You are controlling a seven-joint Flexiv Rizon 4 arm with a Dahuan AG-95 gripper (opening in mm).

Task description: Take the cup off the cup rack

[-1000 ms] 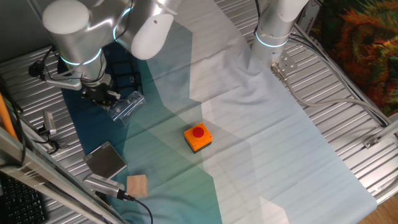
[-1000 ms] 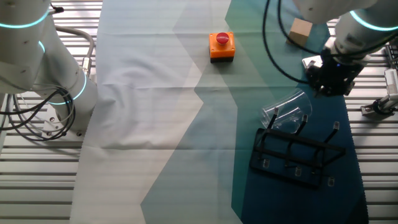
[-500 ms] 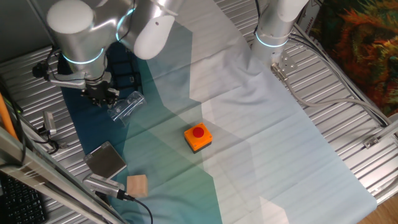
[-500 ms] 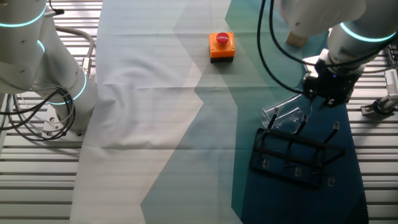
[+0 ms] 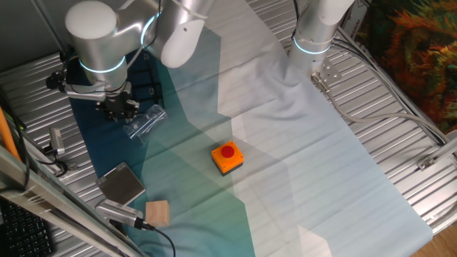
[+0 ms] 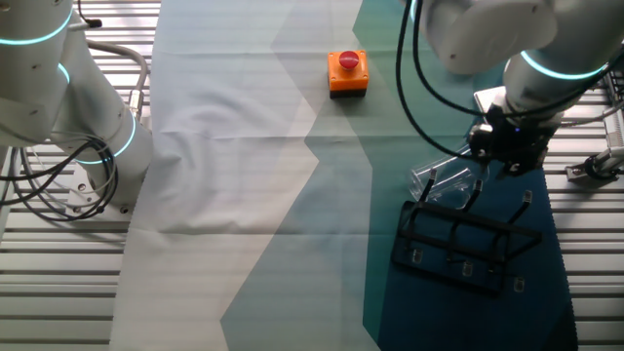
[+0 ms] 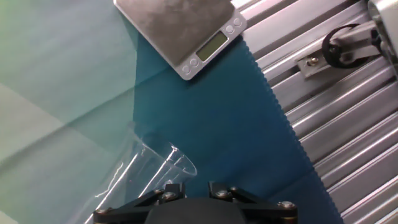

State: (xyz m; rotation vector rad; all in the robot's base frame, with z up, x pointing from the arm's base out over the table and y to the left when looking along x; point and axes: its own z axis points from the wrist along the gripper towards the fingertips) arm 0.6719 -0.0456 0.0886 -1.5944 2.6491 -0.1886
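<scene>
End effector (image 6: 507, 156), fingers slightly apart, hovers over tilted cup (image 6: 450, 179); scale (image 7: 180, 28) and orange button box (image 5: 227, 158) nearby.

The white arm (image 5: 107, 36) bends down over the table's corner, its wrist pointing straight down. The black gripper (image 6: 507, 156) hangs low above the cloth. Its fingers are slightly apart.
</scene>
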